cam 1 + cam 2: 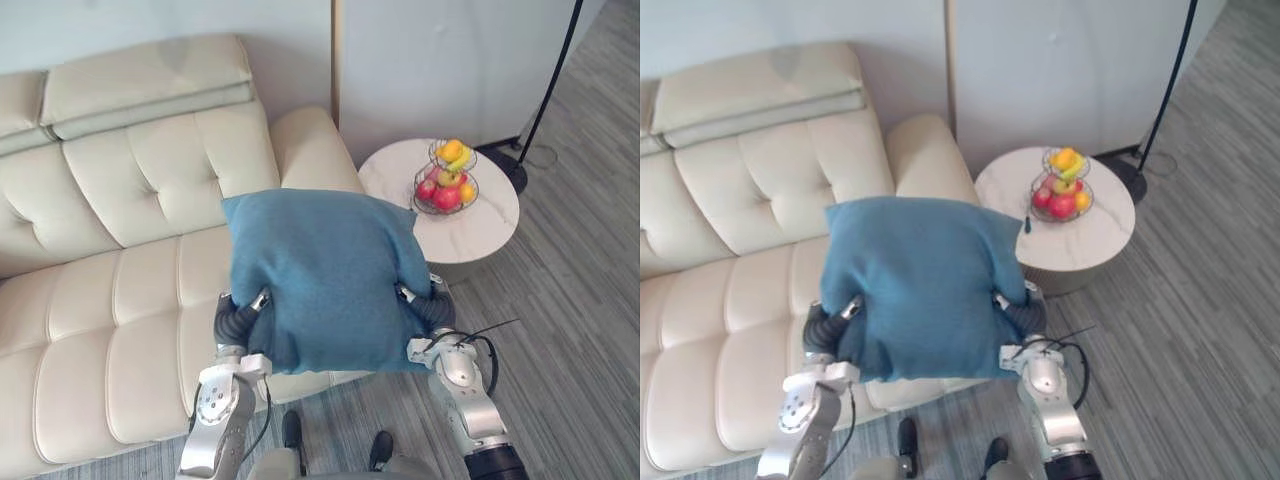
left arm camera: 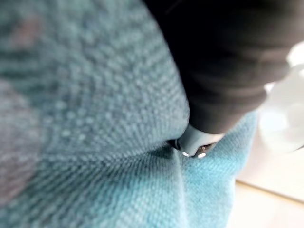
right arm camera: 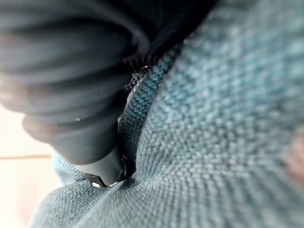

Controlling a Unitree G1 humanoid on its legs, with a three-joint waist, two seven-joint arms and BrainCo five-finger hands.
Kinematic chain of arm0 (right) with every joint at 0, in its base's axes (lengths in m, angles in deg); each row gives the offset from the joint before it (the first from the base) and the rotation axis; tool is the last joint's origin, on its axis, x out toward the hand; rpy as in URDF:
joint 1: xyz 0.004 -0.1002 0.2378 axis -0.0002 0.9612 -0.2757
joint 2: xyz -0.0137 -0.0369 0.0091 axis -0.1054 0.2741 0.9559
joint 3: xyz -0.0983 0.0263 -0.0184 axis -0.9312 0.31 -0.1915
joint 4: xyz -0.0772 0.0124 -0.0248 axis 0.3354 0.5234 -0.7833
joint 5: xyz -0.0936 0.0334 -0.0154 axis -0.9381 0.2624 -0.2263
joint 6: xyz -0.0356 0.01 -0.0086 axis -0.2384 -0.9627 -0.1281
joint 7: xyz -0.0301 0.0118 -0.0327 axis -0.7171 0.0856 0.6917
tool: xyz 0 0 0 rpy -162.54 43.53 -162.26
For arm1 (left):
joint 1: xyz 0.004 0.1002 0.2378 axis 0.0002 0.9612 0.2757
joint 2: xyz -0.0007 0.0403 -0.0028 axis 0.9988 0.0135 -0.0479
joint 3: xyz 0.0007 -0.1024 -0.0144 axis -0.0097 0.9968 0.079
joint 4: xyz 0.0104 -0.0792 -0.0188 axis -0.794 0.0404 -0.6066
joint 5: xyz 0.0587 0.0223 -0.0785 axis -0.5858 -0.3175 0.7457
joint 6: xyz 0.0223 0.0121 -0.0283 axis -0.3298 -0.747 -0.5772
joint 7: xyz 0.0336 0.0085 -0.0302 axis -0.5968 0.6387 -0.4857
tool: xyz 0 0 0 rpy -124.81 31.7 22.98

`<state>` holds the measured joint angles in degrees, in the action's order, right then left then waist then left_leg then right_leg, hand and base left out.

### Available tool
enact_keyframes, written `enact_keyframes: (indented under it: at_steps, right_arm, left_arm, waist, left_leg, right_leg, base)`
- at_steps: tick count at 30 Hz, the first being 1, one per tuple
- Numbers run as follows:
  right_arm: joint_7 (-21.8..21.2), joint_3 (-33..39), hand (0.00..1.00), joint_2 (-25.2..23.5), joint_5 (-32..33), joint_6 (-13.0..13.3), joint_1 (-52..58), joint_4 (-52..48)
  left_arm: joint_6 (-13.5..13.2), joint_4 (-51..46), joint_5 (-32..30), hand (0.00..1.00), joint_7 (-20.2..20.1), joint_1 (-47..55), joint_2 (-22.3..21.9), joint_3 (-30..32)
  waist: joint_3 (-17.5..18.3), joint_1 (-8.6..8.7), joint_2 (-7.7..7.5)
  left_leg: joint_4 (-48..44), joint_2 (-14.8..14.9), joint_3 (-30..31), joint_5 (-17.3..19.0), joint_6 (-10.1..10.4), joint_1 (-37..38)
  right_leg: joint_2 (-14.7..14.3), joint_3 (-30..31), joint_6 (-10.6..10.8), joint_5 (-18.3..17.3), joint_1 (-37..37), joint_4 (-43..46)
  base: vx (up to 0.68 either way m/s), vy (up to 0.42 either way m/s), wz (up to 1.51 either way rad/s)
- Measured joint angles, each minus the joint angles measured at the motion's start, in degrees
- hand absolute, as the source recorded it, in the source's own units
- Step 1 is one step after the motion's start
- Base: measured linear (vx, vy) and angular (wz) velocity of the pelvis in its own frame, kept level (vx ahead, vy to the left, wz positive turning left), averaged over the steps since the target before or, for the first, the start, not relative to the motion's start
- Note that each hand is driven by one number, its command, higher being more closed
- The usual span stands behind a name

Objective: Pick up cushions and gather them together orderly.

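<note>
Cushion (image 1: 325, 280), blue and knitted, is held up off the cream sofa (image 1: 120, 290) above the front edge of its seat, squeezed between the left hand (image 1: 233, 320) and the right hand (image 1: 431, 309), whose dark ribbed covers press into its lower sides. Each hand disappears past that cover behind the fabric, so how far it is closed cannot be told; the wrist views show blurred weave pressed against the cover. Beside the sofa's arm stands a round white table (image 1: 395, 178) with a wire basket of fruit (image 1: 447, 180), and the cushion hides part of the seat
</note>
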<state>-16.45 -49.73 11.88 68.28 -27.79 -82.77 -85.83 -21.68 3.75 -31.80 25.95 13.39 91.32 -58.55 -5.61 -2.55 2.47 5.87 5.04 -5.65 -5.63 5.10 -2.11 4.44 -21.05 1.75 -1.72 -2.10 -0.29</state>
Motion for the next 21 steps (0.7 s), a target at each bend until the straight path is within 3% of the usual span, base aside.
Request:
enact_keyframes:
  at_steps: [4,6,7,8,9,10,12,13,15,17,18,19,20,21]
  right_arm:
    - [0.03,-0.07,1.0,-0.05,-0.07,0.8,-0.4,0.29]
    - [0.04,-0.48,1.0,-0.03,-0.35,0.79,-1.98,2.75]
    - [0.08,-0.48,1.0,0.16,-0.43,0.78,-3.01,4.79]
    - [0.14,-0.29,1.0,0.18,-0.47,0.66,-3.15,5.51]
    - [0.25,-0.06,1.0,0.48,-0.55,0.6,-3.15,5.72]
    - [0.37,0.01,1.0,1.15,-0.95,0.6,-3.17,6.03]
    - [0.4,0.21,1.0,2.34,-1.5,0.59,-3.18,6.87]
    - [0.4,0.48,1.0,3.13,-1.7,0.36,-3.15,7.75]
    - [0.57,1.19,1.0,1.73,-2.4,-0.11,-3.34,10.34]
    - [0.33,2.22,1.0,0.03,-2.79,-1.4,-2.91,11.8]
    - [0.14,2.63,1.0,-0.36,-2.92,-1.89,-2.54,11.91]
    - [-0.06,2.86,1.0,-0.65,-3.42,-2.53,-2.16,12.44]
    - [-0.41,2.85,1.0,-0.94,-3.79,-2.68,-2.05,14.38]
    - [-0.56,2.85,1.0,-1.19,-3.78,-2.69,-1.59,14.91]
  left_arm:
    - [-0.07,-0.37,0.08,1.0,-0.62,-0.24,-0.25,0.5]
    - [0.0,-0.36,0.26,1.0,-0.62,-0.11,-0.79,1.0]
    - [0.02,-0.35,0.65,1.0,-0.62,-0.14,-1.25,1.02]
    - [0.04,-0.09,0.87,1.0,-0.64,-0.49,-1.57,0.97]
    - [0.03,0.54,1.23,1.0,-0.78,-1.04,-2.08,0.83]
    - [0.03,1.63,1.58,1.0,-0.92,-1.1,-2.56,0.59]
    - [0.02,2.92,2.45,1.0,-1.06,-1.06,-2.87,-0.23]
    - [0.01,4.05,2.52,1.0,-1.33,-1.08,-3.47,-0.81]
    - [-0.02,6.26,2.77,1.0,-2.08,-2.78,-2.67,-1.16]
    - [0.07,7.65,2.82,1.0,-2.25,-3.11,-1.54,-1.27]
    - [0.24,8.49,2.82,1.0,-2.38,-3.08,-1.6,-1.3]
    - [0.49,9.81,2.82,1.0,-2.62,-3.02,-1.54,-1.31]
    - [0.93,10.87,2.77,1.0,-3.03,-3.02,-1.04,-1.28]
    - [1.03,11.09,2.72,1.0,-3.22,-3.01,-0.69,-1.29]
  waist:
    - [0.13,-0.91,0.05]
    - [0.05,-1.85,0.12]
    - [0.04,-1.95,0.26]
    - [-0.11,-1.79,-0.1]
    - [-0.31,-1.27,-0.87]
    - [-0.3,-0.71,-0.98]
    - [0.36,-0.31,0.12]
    - [1.66,-0.15,2.28]
    - [1.83,0.71,0.58]
    - [1.46,1.54,-1.67]
    - [1.42,1.58,-1.74]
    - [1.17,1.5,-1.62]
    - [0.43,1.82,-1.37]
    - [0.27,2.25,-1.45]
  left_leg:
    - [-5.53,-0.36,4.84,-0.1,0.17,-7.74]
    - [-6.24,-0.31,5.47,-0.82,0.48,-9.65]
    - [-5.76,-0.11,4.57,0.48,0.38,-9.88]
    - [-6.93,0.64,0.54,2.77,-1.38,-10.38]
    - [-11.62,1.76,-6.88,5.94,-4.84,-12.17]
    - [-17.0,3.82,-13.09,7.13,-6.31,-12.83]
    - [-19.68,6.75,-15.91,7.32,-4.31,-11.78]
    - [-17.09,8.27,-14.34,6.65,0.86,-10.1]
    - [-12.56,2.98,-14.2,5.53,0.0,-8.5]
    - [-10.05,-1.78,-14.15,5.58,-2.27,-6.91]
    - [-9.98,-2.56,-14.11,5.9,-3.03,-6.32]
    - [-10.0,-3.39,-14.12,6.55,-4.06,-4.95]
    - [-9.79,-3.59,-13.78,7.45,-5.11,-2.83]
    - [-9.39,-3.59,-13.29,7.55,-5.17,-1.96]
  right_leg:
    - [0.45,-5.46,-0.18,-0.15,2.89,1.85]
    - [0.95,-6.91,-0.52,-0.66,4.35,3.92]
    - [1.81,-8.71,-0.78,-0.99,4.44,4.9]
    - [2.96,-10.03,-0.76,-0.97,4.21,5.05]
    - [5.22,-11.59,-0.67,-0.92,4.36,5.7]
    - [7.87,-12.52,0.09,-0.45,4.43,6.43]
    - [8.89,-12.91,1.76,0.59,4.02,6.17]
    - [8.89,-13.04,3.1,1.42,4.01,6.04]
    - [13.16,-13.16,4.78,2.98,3.91,5.98]
    - [18.73,-13.07,4.2,3.28,5.4,11.23]
    - [20.27,-12.8,3.46,3.77,6.2,14.09]
    - [22.18,-11.23,0.24,4.48,7.87,19.44]
    - [22.19,-4.91,-2.73,2.18,10.9,26.89]
    - [20.34,-1.55,-1.48,-0.7,12.0,29.91]
  base:
    - [-0.08,0.005,0.66]
    - [-0.1,0.027,0.48]
    - [-0.1,0.041,0.59]
    - [-0.09,0.084,0.77]
    - [-0.06,0.159,0.81]
    - [-0.04,0.204,0.7]
    - [-0.01,0.288,0.32]
    - [0.01,0.386,0.26]
    - [0.0,0.426,0.34]
    - [0.02,0.367,0.32]
    - [0.05,0.295,0.16]
    - [0.06,0.271,0.02]
    - [0.05,0.244,0.06]
    - [0.04,0.164,0.2]
